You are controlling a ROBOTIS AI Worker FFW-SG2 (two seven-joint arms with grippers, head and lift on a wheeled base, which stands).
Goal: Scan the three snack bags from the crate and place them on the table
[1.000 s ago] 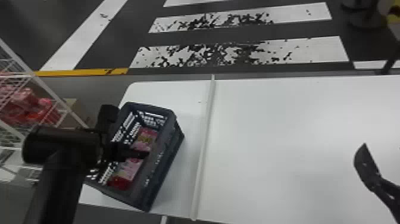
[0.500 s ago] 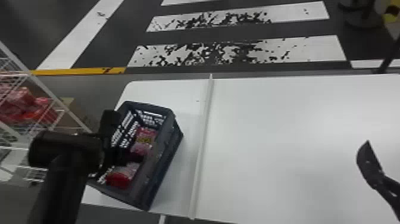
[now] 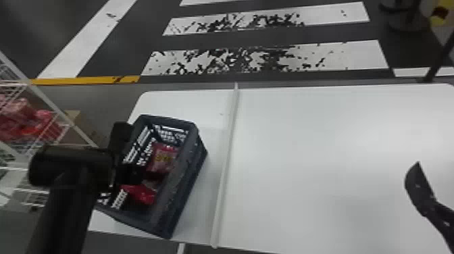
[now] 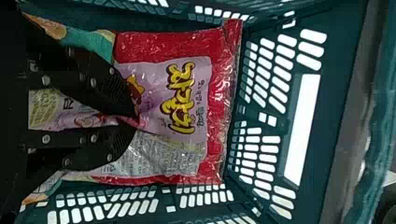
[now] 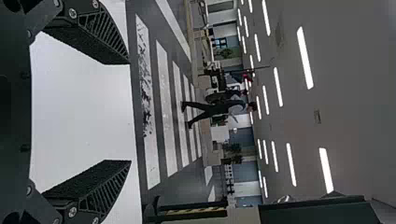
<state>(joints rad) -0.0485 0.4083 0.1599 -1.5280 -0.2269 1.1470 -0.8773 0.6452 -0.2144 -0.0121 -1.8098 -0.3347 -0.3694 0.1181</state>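
In the head view, the crate point(image 3: 189, 179) sits at a slant on the left end of the white tabletop point(image 3: 321, 152). A long thin strip point(image 3: 226, 152) runs across the tabletop, just beside the crate. The left gripper point(image 3: 133, 174) is down in the crate, and red and pink wrap point(image 3: 164, 157) shows in there too. Over on the right side, the right gripper point(image 3: 417, 189) is well apart from the crate. To the left, a white wire shelf point(image 3: 50, 104) has red packs point(image 3: 20, 118) on it, and a brown box point(image 3: 72, 118) is close by. The floor past the tabletop has white stripes point(image 3: 270, 60) with dark patches on them. In the left wrist view, the left gripper point(image 4: 136, 116) is pinching a snack bag point(image 4: 182, 102) near its middle, with the tips close together on the crinkly wrap. The bag is pink and red with big yellow letters, and it is inside the crate, whose sides are full of little holes. A bit of another bag point(image 4: 95, 42), green and orange, peeks out next to it, but most of that one is hidden. In the right wrist view, the right gripper point(image 5: 130, 112) is spread wide, with nothing between its fingers.
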